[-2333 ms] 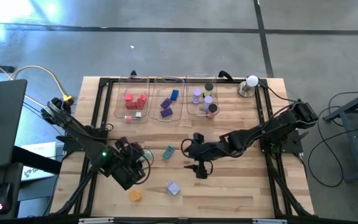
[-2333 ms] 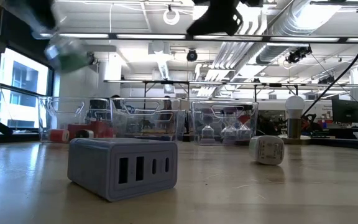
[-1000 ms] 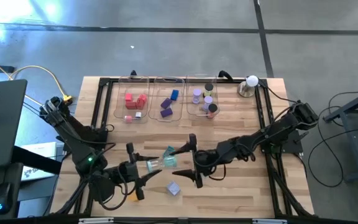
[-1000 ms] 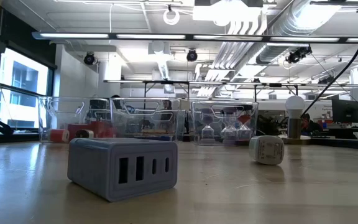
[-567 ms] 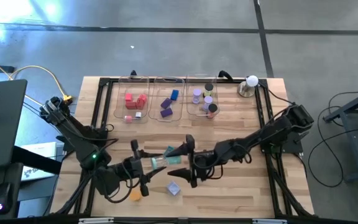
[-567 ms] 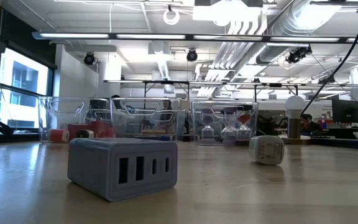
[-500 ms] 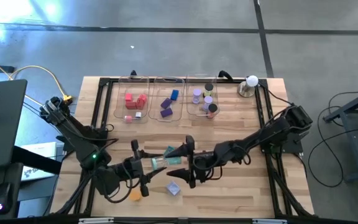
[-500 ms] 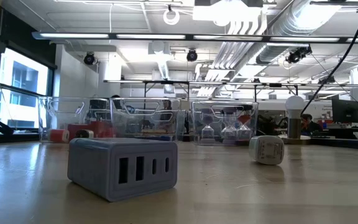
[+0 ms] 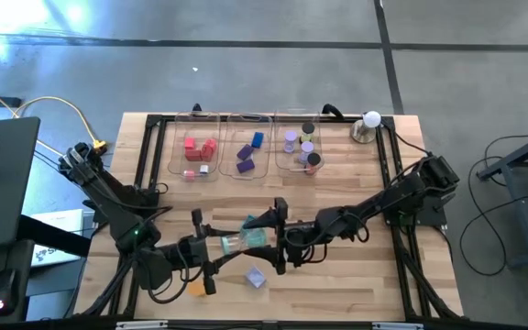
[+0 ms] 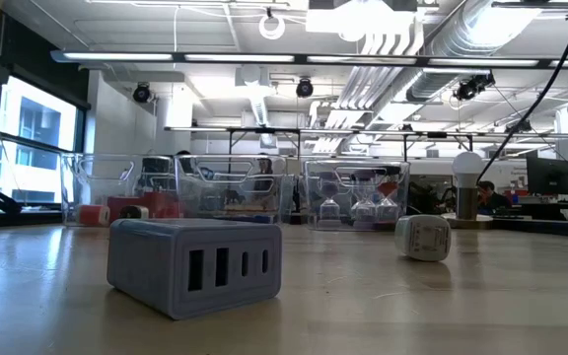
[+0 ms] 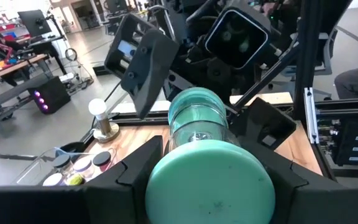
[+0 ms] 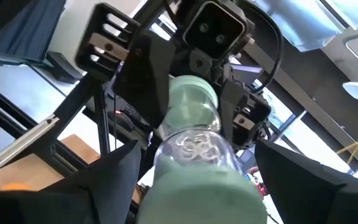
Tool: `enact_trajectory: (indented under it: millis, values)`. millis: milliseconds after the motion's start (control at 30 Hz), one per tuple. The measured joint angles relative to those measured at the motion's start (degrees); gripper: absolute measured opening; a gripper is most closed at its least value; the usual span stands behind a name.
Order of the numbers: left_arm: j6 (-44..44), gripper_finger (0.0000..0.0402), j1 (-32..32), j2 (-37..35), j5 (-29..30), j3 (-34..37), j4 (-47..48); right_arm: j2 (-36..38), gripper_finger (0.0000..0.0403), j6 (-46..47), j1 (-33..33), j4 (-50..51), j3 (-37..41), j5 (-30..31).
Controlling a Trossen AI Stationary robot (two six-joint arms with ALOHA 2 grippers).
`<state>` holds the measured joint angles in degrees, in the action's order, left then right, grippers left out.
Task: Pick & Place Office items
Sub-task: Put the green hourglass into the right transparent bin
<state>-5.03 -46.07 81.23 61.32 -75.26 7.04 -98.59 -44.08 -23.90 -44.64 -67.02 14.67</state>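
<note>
Mid-air handover setup, above the tabletop (image 9: 356, 284). The teal cylinder (image 9: 244, 240), clear in the middle with teal ends, lies roughly level between the two end effectors, and its long axis runs straight from one to the other.

The left end effector (image 9: 224, 244) is clamped on the cylinder. In its wrist view the fingers (image 11: 138, 165) press on both sides of the near teal cap, and the rest of the body sticks out forward past the fingertips.

The right end effector (image 9: 266, 236) faces it head-on. Its fingers (image 12: 114, 180) stand apart and straddle the opposite end, with a gap visible on each side. So this looks like no grip yet.

Key relation: the cylinder is dead ahead of both end effectors, axis in line with both approach directions, each one over an opposite end. Judged next step: the right closes on its end, then the left lets go.

The clear tray with round discs (image 9: 282, 160) lies beyond the right end effector, nearer to it than to the left one, so the right arm looks the likelier one to place. Slip risk if the left releases before the right is tight.
</note>
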Motion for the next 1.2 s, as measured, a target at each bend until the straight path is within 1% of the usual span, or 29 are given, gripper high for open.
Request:
enact_trajectory:
  millis: [67,200,267,433,567,1033,1200]
  values:
    - [0.36,0.0179,-0.01,0.00,-0.02,0.00,-0.15,0.00,0.0306,-0.09,0.00,0.18,0.00,-1.42]
    - [0.35,0.0179,0.01,0.01,-0.11,0.00,-0.21,0.00,0.0306,-1.25,0.04,0.23,0.00,-6.59]
    - [0.30,0.0179,0.01,0.00,-0.12,0.00,-0.21,0.00,0.0306,-2.48,0.04,0.23,0.00,-7.64]
    - [0.27,0.0179,-0.19,0.00,-0.07,0.00,-0.23,0.00,0.0306,-2.86,0.00,0.08,0.00,-6.98]
    - [0.25,0.0179,-0.29,0.01,-0.02,0.00,-0.23,-0.02,0.0306,-2.38,0.00,-0.42,0.00,-5.06]
    - [-0.34,0.0179,-0.32,0.00,-0.02,0.00,-0.19,-0.02,0.0306,-1.95,0.00,0.57,0.00,-5.17]
    - [-0.34,0.0179,-0.32,0.00,-0.02,0.00,-0.19,-0.02,0.0306,2.16,0.01,0.67,0.00,-4.81]
